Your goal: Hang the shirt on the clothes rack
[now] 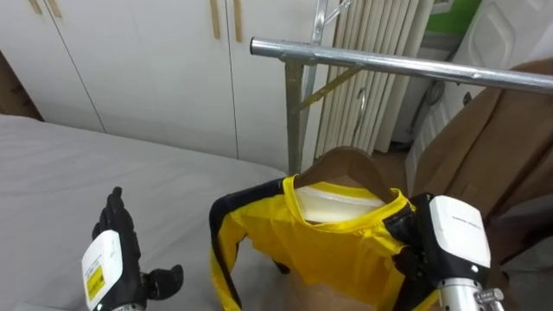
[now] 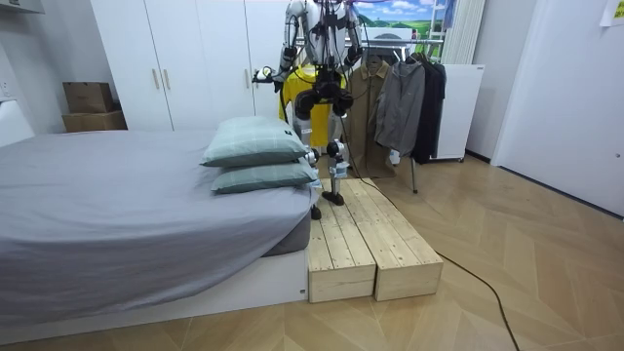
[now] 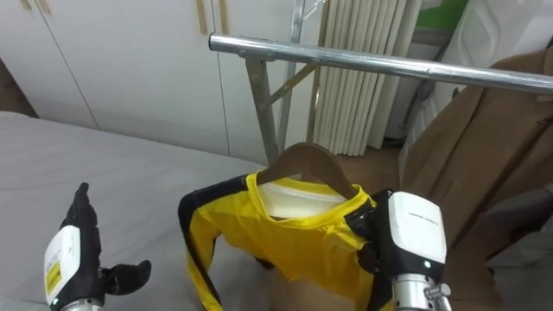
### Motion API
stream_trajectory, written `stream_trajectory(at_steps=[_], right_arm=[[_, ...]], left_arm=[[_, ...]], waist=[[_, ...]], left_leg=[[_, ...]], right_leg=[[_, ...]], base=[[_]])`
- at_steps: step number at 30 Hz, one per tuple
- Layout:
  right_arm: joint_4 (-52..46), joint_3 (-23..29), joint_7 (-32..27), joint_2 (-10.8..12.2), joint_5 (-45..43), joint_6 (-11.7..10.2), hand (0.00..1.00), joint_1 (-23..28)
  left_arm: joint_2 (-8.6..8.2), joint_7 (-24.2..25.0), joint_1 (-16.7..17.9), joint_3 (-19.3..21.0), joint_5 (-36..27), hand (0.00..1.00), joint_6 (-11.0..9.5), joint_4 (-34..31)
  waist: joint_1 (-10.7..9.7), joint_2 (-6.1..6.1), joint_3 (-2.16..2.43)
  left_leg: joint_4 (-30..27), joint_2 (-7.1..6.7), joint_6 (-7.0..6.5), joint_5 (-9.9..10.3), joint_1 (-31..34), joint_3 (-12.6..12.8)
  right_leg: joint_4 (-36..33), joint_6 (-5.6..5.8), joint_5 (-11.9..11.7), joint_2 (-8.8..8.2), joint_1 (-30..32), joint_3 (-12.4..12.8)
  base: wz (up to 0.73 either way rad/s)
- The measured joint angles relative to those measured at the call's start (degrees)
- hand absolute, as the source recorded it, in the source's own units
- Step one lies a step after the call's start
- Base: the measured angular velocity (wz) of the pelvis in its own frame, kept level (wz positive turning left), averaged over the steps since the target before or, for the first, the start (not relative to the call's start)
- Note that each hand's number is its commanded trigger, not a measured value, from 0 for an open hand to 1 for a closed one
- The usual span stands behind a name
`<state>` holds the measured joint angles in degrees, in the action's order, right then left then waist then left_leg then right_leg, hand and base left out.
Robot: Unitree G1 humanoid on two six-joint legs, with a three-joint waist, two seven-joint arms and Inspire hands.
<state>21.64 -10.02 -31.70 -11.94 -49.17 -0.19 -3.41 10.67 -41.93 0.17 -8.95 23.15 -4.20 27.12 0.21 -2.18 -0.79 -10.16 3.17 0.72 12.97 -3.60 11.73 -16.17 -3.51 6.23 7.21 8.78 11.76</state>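
A yellow shirt (image 1: 324, 246) with black sleeve trim hangs on a brown wooden hanger (image 1: 350, 164), held up just below the metal rail (image 1: 406, 65) of the clothes rack. My right hand (image 1: 432, 233) is at the shirt's right shoulder, its dark fingers curled into the cloth there. The hanger's hook is hidden. My left hand (image 1: 117, 238) is raised at the lower left, apart from the shirt, with straight fingers and nothing in it. In the room view I stand on a wooden platform (image 2: 366, 239) between the bed and the rack, the yellow shirt (image 2: 297, 93) in front of me.
A brown coat (image 1: 497, 147) hangs on the rail at the right, close to my right hand. The rack's upright post (image 1: 296, 117) stands behind the shirt. The grey bed (image 1: 112, 164) lies to the left, white wardrobes (image 1: 147, 60) behind. More dark clothes (image 2: 409, 93) hang further along.
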Motion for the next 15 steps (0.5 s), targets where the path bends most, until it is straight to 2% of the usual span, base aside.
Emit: stream_trajectory(at_steps=[11,15], right_arm=[[-2.72,0.09,-0.01,-0.40,-1.69,0.00,1.00,0.25],[-4.71,0.44,-0.56,-0.67,-3.12,-0.33,1.00,0.30]], left_arm=[[-0.06,3.68,0.29,0.00,-0.13,0.00,0.87,4.16],[-0.08,5.08,1.93,0.14,-0.03,0.00,1.24,4.23]], waist=[[-0.09,0.09,0.06],[-0.08,0.12,0.20]], left_leg=[[0.27,0.25,0.01,-0.01,-0.98,0.00],[0.47,0.26,0.01,-0.01,-1.93,0.54]], right_leg=[[0.66,-0.12,-0.35,0.24,-1.26,-0.05],[1.12,-0.11,-0.38,0.40,-1.96,0.54]], base=[[0.00],[-0.06]])
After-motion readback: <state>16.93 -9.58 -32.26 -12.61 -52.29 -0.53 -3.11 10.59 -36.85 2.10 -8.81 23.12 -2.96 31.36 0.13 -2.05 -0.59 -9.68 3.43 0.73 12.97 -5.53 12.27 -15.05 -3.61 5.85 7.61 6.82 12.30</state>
